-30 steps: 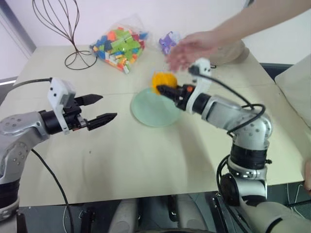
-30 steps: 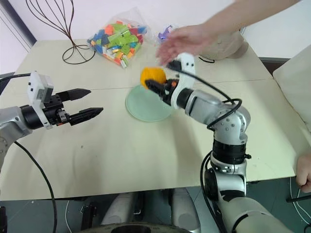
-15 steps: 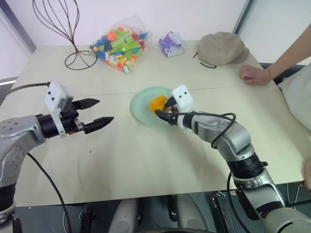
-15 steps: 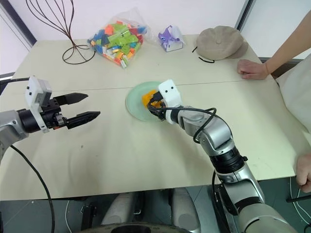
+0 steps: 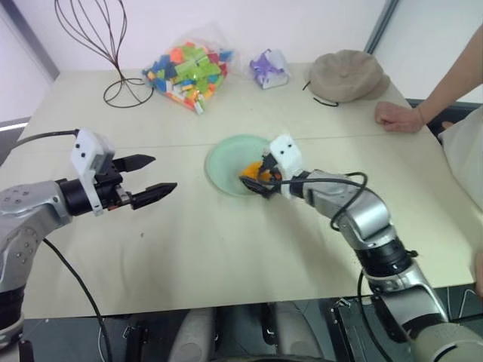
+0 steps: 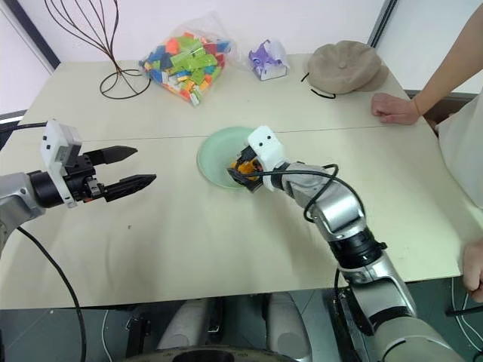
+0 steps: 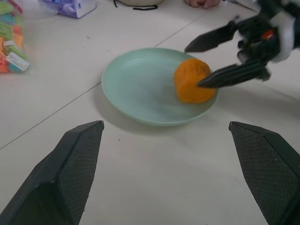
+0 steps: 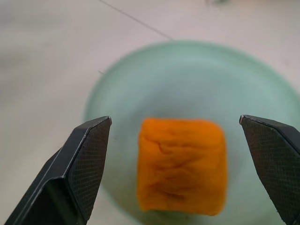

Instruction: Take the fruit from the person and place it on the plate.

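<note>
The lumpy orange-yellow fruit (image 7: pixel 193 80) sits on the round pale mint-green plate (image 7: pixel 136 89), squarely between the right gripper (image 8: pixel 180 154)'s spread black fingers (jaws wide, gripping nothing). The left gripper (image 5: pixel 160 175), also open, hangs well apart.

Far side of my tabletop (image 5: pixel 226 249): a wire stand (image 5: pixel 102 45), a bag of coloured blocks (image 5: pixel 185 68), a purple packet (image 5: pixel 269 68), a beige cap (image 5: pixel 347 74), all apart.
</note>
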Controlling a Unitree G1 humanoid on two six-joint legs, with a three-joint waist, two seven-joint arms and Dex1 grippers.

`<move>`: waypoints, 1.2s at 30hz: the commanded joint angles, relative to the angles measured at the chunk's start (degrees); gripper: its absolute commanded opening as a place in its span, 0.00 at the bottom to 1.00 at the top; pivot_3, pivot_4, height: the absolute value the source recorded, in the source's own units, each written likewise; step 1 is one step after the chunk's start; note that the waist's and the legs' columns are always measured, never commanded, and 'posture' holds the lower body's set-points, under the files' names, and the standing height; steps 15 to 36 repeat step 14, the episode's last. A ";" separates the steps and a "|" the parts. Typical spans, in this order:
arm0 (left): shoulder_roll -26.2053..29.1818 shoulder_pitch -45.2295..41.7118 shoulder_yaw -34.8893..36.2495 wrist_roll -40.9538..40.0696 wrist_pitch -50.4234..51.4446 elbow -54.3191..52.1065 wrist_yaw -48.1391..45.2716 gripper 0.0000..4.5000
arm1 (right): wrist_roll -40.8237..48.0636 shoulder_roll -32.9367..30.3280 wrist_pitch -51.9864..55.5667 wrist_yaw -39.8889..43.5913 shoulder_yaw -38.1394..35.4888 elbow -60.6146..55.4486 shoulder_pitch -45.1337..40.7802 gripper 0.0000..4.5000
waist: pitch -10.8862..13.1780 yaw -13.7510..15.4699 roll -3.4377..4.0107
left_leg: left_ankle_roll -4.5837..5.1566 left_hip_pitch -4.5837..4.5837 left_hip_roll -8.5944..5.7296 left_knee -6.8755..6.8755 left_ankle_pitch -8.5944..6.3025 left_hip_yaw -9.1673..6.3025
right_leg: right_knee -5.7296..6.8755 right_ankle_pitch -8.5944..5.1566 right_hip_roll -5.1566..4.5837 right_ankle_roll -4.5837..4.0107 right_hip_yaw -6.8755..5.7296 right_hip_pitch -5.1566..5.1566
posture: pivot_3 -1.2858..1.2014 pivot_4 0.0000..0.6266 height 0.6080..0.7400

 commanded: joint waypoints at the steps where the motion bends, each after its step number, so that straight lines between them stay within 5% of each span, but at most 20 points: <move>1: 0.65 -0.54 0.74 -0.48 -0.41 -1.41 -0.62 1.00 | 7.29 -6.65 2.53 7.23 -9.85 -10.15 1.00 0.99 | 0.00 0.05 -0.01 | 0.00 0.00 0.00 0.00 0.00 0.00 | -0.02 0.00 -0.02 0.00 0.00 0.01 | 0.52 0.24 1.00; 7: 0.89 -1.00 0.06 -0.11 -0.77 -0.40 -1.93 1.00 | 17.41 -19.08 8.84 13.99 -24.28 -18.69 7.06 0.99 | 0.01 -0.13 -0.03 | 0.03 0.01 0.03 0.00 -0.02 0.00 | -0.08 -0.02 -0.05 -0.01 -0.01 0.06 | 0.52 0.24 1.00; 13: 1.05 -2.48 -1.25 0.40 -0.94 1.02 -3.42 1.00 | 20.63 -25.49 10.49 16.55 -29.91 -21.82 14.47 0.99 | 0.01 -0.03 -0.05 | 0.03 0.02 0.06 0.01 -0.02 0.02 | -0.08 -0.12 -0.02 -0.17 0.01 0.06 | 0.52 0.24 1.00; 36: 1.09 -2.73 -1.49 0.53 -0.98 1.20 -3.61 1.00 | 20.76 -25.94 10.17 16.70 -30.24 -21.90 15.07 0.99 | 0.01 -0.03 -0.05 | 0.03 0.03 0.06 0.02 -0.02 0.04 | -0.08 -0.12 -0.02 -0.16 0.03 0.06 | 0.52 0.24 1.00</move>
